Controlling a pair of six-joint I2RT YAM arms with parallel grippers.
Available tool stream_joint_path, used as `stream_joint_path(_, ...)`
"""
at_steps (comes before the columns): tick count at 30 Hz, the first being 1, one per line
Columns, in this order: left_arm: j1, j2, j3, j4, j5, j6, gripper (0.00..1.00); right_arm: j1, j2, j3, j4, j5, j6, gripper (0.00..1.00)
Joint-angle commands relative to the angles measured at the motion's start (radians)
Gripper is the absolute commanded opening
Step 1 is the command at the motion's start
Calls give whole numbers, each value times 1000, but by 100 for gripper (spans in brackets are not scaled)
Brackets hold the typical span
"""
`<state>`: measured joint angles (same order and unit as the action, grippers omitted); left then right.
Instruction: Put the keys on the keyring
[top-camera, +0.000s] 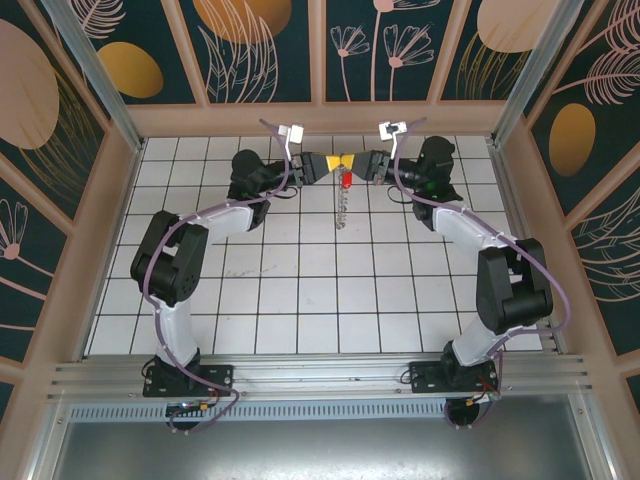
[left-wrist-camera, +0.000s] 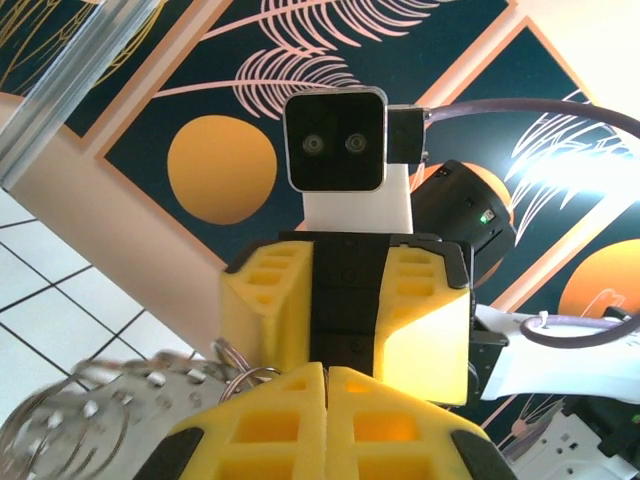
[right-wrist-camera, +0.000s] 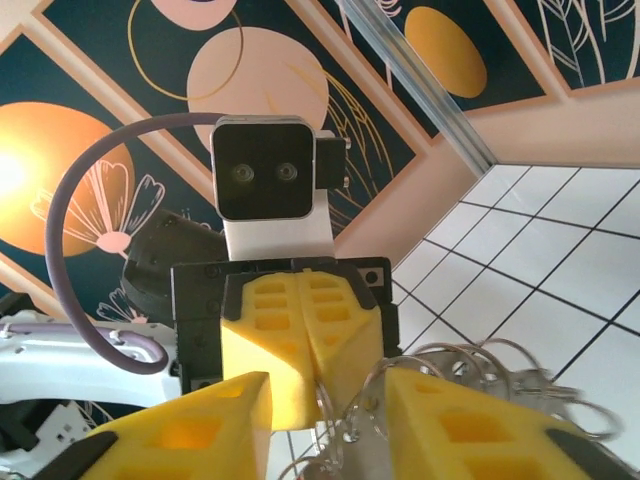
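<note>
At 12 o'clock above the worktop (top-camera: 300, 290), the left hand (left-wrist-camera: 326, 415), pads pressed together, pinches the keyring (left-wrist-camera: 110, 410). The right hand (right-wrist-camera: 328, 415) stands apart, astride its wire. The red key (top-camera: 345, 181) dangles just beneath. A firm, motionless left pinch would let the right back off without snagging.

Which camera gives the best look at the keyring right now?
Right wrist: the keyring sits close up, its wire loops crossing the gap of the open right end effector. Left wrist shows it as blurred loops at lower left. Top external shows a thin hanging strand.
</note>
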<state>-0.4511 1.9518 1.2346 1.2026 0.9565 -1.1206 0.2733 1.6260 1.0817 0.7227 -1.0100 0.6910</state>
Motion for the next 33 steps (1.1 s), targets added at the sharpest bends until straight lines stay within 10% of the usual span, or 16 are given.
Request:
stream_joint_path(1, -6, 5, -9, 129, -31, -59, 0, -13, -38, -33, 58, 11, 13, 39)
stream_joint_path(33, -6, 4, -12, 161, -55, -90, 0, -14, -65, -190, 302, 15, 147, 34)
